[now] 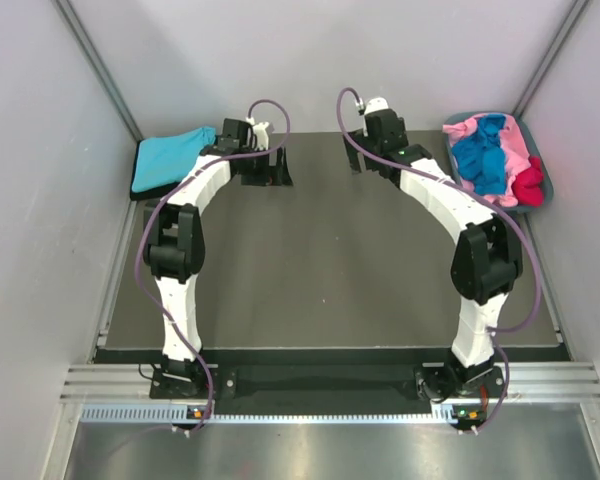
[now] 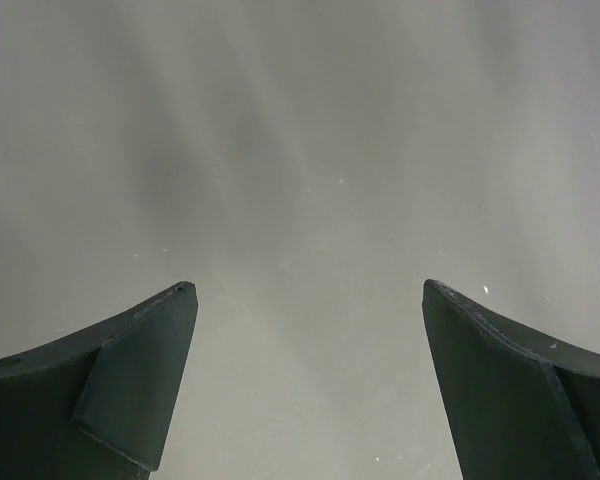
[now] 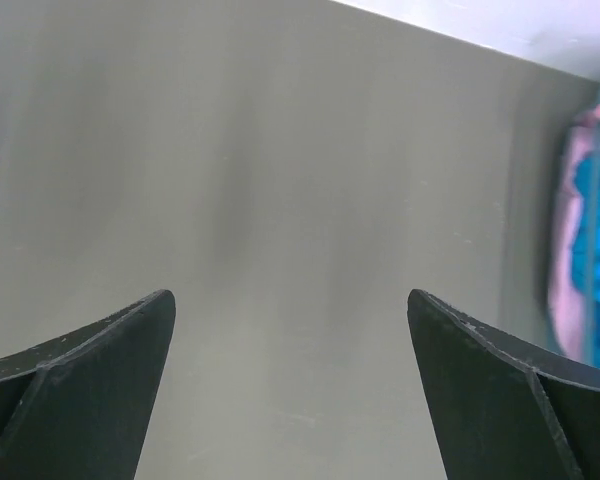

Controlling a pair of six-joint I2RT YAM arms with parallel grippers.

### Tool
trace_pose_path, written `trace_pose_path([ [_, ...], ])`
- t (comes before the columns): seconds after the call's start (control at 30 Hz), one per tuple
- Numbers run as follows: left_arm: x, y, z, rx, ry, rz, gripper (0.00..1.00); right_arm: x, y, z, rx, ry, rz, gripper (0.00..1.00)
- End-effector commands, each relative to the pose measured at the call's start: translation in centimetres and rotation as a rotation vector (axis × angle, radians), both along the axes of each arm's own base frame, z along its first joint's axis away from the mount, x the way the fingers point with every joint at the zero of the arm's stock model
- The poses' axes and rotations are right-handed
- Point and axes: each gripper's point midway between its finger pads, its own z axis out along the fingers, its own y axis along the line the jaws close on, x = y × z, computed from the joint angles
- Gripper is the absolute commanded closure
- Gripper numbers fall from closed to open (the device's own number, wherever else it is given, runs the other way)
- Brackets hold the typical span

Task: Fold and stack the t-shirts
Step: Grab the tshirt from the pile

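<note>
Far left on the table (image 1: pixel 320 260), the turquoise t-shirt (image 1: pixel 168 160) lies folded flat; far right, the blue shirt (image 1: pixel 480 160), pink shirts (image 1: pixel 517 140) and crimson shirt (image 1: pixel 528 186) sit heaped in the tub (image 1: pixel 547 190). Between them, left gripper (image 2: pixel 308 292) and right gripper (image 3: pixel 290 296) hang spread wide, holding nothing!

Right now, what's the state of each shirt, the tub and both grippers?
turquoise t-shirt: folded, lying flat at the far-left corner of the table
tub: holds the loose shirts
blue t-shirt: unfolded, crumpled in the tub
pink t-shirts: unfolded, crumpled in the tub
crimson t-shirt: bunched at the tub's near end
left gripper: open, empty
right gripper: open, empty
</note>
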Motion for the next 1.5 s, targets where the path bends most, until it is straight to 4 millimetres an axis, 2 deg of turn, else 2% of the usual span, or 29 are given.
trace_pose_path([
  [0.0, -1.2, -0.7, 3.6, -0.053, -0.055, -0.066, 0.02, 0.1, -3.1, 5.5, -0.034, -0.121, -0.063, 0.0],
  [0.07, -1.8, -0.9, 3.5, -0.051, -0.065, -0.094, 0.02, -0.1, -4.1, 6.7, -0.027, -0.12, -0.008, 0.0],
  [0.1, -2.4, -1.2, 3.6, -0.044, -0.071, -0.112, 0.02, 0.2, -6.7, 7.3, -0.039, -0.103, -0.008, 0.0],
  [0.13, -2.7, -1.3, 3.7, -0.025, -0.088, -0.145, 0.02, 0.3, -8.0, 7.7, -0.024, -0.097, -0.002, 0.01],
  [0.17, -3.3, -1.7, 3.8, -0.033, -0.089, -0.178, 0.01, 0.2, -8.5, 7.1, 0.006, -0.062, 0.033, 0.03],
  [0.2, -3.9, -1.8, 3.6, -0.033, -0.093, -0.215, 0.02, 1.1, -11.6, 8.6, 0.026, -0.076, -0.005, 0.06],
  [0.23, -4.3, -2.0, 3.5, -0.044, -0.081, -0.231, 0.04, 1.4, -12.6, 8.5, 0.043, -0.057, -0.009, 0.08],
  [0.27, -4.5, -2.0, 3.1, -0.047, -0.064, -0.23, 0.04, 2.1, -13.9, 7.2, 0.053, -0.017, -0.03, 0.09],
  [0.3, -4.6, -1.6, 2.3, -0.022, -0.048, -0.202, 0.03, 2.3, -16.7, 7.5, 0.063, -0.004, -0.088, 0.09],
  [0.4, -4.6, -0.9, 1.3, 0.02, -0.028, -0.168, 0.01, 2.5, -21.6, 6.1, 0.064, 0.022, -0.168, 0.14],
  [0.43, -4.5, -0.8, 1.3, 0.014, -0.005, -0.132, 0.01, 2.5, -22.3, 5.9, 0.054, 0.024, -0.176, 0.19],
  [0.5, -3.8, -0.4, 0.9, -0.019, 0.044, -0.046, 0.02, 2.4, -24.2, 5.3, 0.032, 0.036, -0.194, 0.23],
  [0.57, -4.2, -1.0, 0.6, -0.117, 0.131, 0.008, 0.02, 2.3, -26.1, 4.5, 0.031, 0.05, -0.229, 0.31],
  [0.67, -5.1, -1.6, -0.1, -0.162, 0.145, 0.006, 0.02, 2.6, -27.6, 3.0, 0.056, 0.077, -0.221, 0.39],
  [0.77, -6.4, -2.1, -0.6, -0.192, 0.209, -0.022, 0.07, 3.3, -28.8, 1.9, 0.066, 0.087, -0.221, 0.4],
  [0.8, -7.2, -2.3, -0.5, -0.195, 0.224, -0.075, 0.08, 3.5, -29.8, 1.7, 0.055, 0.085, -0.23, 0.4],
  [0.87, -8.2, -3.1, 0.2, -0.217, 0.21, -0.166, 0.16, 3.9, -31.4, 0.3, 0.033, 0.101, -0.246, 0.4],
  [0.9, -8.1, -3.1, 0.4, -0.198, 0.18, -0.195, 0.19, 4.3, -31.9, 0.4, 0.026, 0.094, -0.251, 0.4],
  [0.93, -8.3, -3.1, 0.5, -0.182, 0.169, -0.209, 0.26, 4.7, -32.4, -1.0, 0.018, 0.118, -0.259, 0.41],
  [0.97, -8.1, -3.1, 0.5, -0.134, 0.141, -0.21, 0.31, 4.8, -33.2, -1.4, 0.004, 0.122, -0.267, 0.41],
  [1.0, -7.8, -3.1, 0.7, -0.098, 0.108, -0.223, 0.32, 5.2, -33.5, -1.4, -0.007, 0.117, -0.268, 0.41],
  [1.03, -7.8, -3.0, 0.6, -0.067, 0.101, -0.219, 0.32, 5.4, -33.9, -2.4, -0.018, 0.131, -0.274, 0.41],
  [1.13, -7.4, -3.1, 0.3, -0.01, 0.075, -0.212, 0.28, 6.2, -34.4, -3.5, -0.038, 0.136, -0.267, 0.4],
  [1.27, -7.7, -3.7, -0.3, 0.019, 0.079, -0.223, 0.28, 7.0, -34.7, -4.3, -0.057, 0.136, -0.261, 0.39],
  [1.33, -7.7, -4.0, -0.3, 0.027, 0.076, -0.228, 0.28, 7.2, -34.9, -4.8, -0.071, 0.141, -0.262, 0.48],
  [1.4, -7.6, -4.1, -0.4, 0.035, 0.076, -0.23, 0.28, 7.2, -34.9, -4.7, -0.087, 0.142, -0.249, 0.61],
  [1.43, -7.5, -4.1, -0.5, 0.042, 0.072, -0.228, 0.28, 7.1, -34.9, -4.3, -0.091, 0.135, -0.247, 0.77],
  [1.47, -7.4, -4.1, -0.6, 0.045, 0.071, -0.227, 0.28, 7.1, -34.7, -3.7, -0.096, 0.126, -0.242, 0.85],
])
